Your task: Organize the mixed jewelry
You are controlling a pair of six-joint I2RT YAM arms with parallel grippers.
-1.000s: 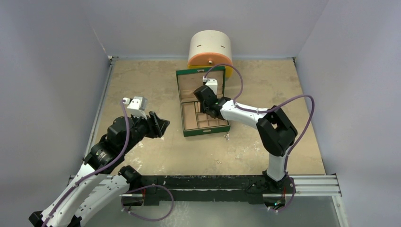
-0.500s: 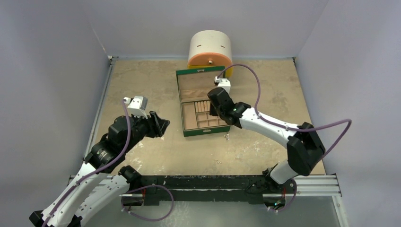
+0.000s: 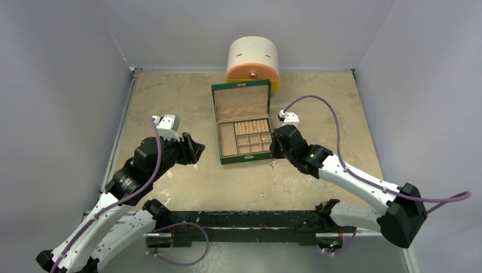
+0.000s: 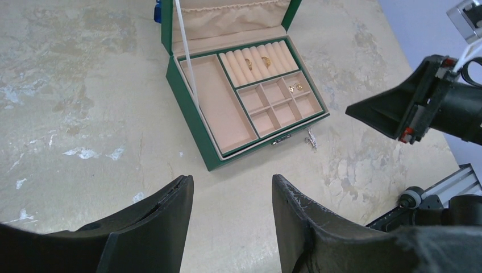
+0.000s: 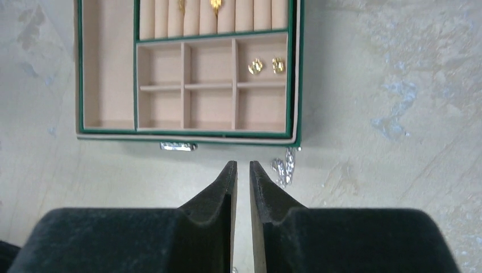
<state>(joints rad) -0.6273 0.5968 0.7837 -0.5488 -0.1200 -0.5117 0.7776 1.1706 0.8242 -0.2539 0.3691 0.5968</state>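
Your right gripper (image 5: 242, 166) hung with its fingers almost together, a thin slit between them and nothing in it. The loose silvery piece (image 5: 284, 165) lay on the table (image 5: 386, 187) just ahead of those tips and to their right, close against the front right corner of the green jewelry box (image 5: 297, 85). Its long axis ran roughly along the fingers, toward the box. That arm was much the nearer. Your left gripper (image 4: 231, 181), fingers wide apart and empty, had the piece far ahead and to its right. Two gold earrings (image 5: 266, 65) sat in the right-hand compartment beyond. The box's front wall would likely crowd any closing there, so shift right and spread first.
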